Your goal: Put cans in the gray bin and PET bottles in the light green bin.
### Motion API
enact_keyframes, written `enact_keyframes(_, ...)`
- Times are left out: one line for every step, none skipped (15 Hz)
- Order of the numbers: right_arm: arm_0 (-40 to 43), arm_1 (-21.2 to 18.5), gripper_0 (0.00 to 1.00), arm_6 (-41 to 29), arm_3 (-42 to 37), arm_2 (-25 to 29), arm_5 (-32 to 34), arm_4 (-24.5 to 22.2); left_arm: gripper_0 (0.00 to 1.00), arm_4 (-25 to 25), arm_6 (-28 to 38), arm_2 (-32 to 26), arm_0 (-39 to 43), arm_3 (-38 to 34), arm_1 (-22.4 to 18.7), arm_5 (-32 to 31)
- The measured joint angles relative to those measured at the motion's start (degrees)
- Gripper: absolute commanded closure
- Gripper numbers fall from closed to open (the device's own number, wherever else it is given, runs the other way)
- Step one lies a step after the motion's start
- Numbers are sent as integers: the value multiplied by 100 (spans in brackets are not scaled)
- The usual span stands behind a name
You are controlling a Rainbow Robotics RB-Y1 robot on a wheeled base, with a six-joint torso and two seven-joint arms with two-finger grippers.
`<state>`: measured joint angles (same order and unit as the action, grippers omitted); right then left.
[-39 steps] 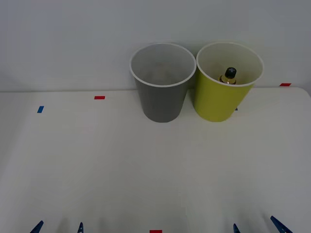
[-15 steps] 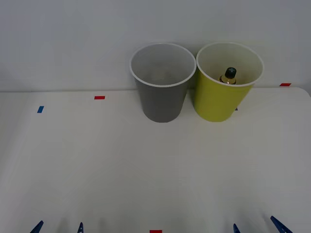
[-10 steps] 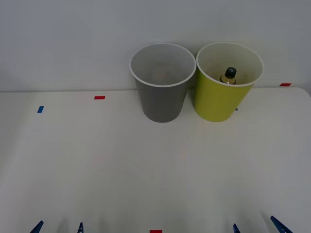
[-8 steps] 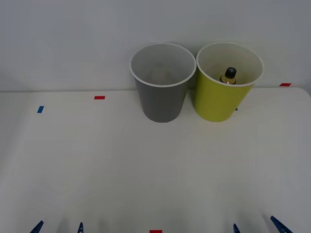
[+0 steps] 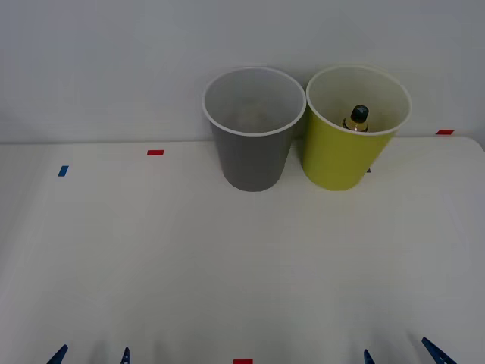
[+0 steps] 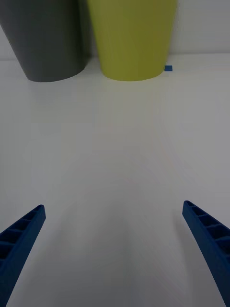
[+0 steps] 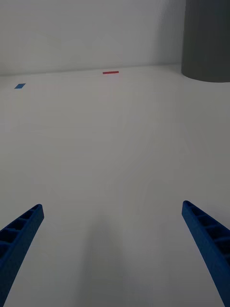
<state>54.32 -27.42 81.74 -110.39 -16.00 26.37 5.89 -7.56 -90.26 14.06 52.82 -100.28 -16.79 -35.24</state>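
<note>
Two round bins stand side by side at the far edge of the white table (image 5: 189, 265), up at about twelve o'clock from where the robot waits. The gray bin (image 5: 253, 136) is on the left and the light green bin (image 5: 350, 144) on the right, at roughly one o'clock; their white rims sit so close at the top that they look to be touching or nearly so. Inside the green one a small bottle (image 5: 356, 119) stands upright, its black cap and dark neck poking up above the near rim, with a bit of yellow below. The gray bin's inside looks pale and I cannot tell what lies at its bottom.

Both arms are drawn back to the near edge of the table. The left gripper (image 5: 92, 355) is at about seven o'clock, its two blue ribbed fingers spread wide apart with nothing between them; from its wrist camera the fingers (image 7: 19, 235) frame bare tabletop, with the gray bin off ahead to one side. The right gripper (image 5: 402, 353) is at about five o'clock, likewise spread wide and holding nothing, and its wrist camera looks straight along the table at the bases of both bins.

A few small tape marks dot the table: a red one (image 5: 155, 152) and a blue one (image 5: 63, 171) off toward ten o'clock, and another red one (image 5: 445, 132) far out at two o'clock
</note>
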Motion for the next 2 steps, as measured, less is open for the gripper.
enact_keyframes(0,0,0,0,0,0,0,0,0,0,0,0,0,0,0,0)
enact_keyframes(0,0,0,0,0,0,0,0,0,0,0,0,0,0,0,0)
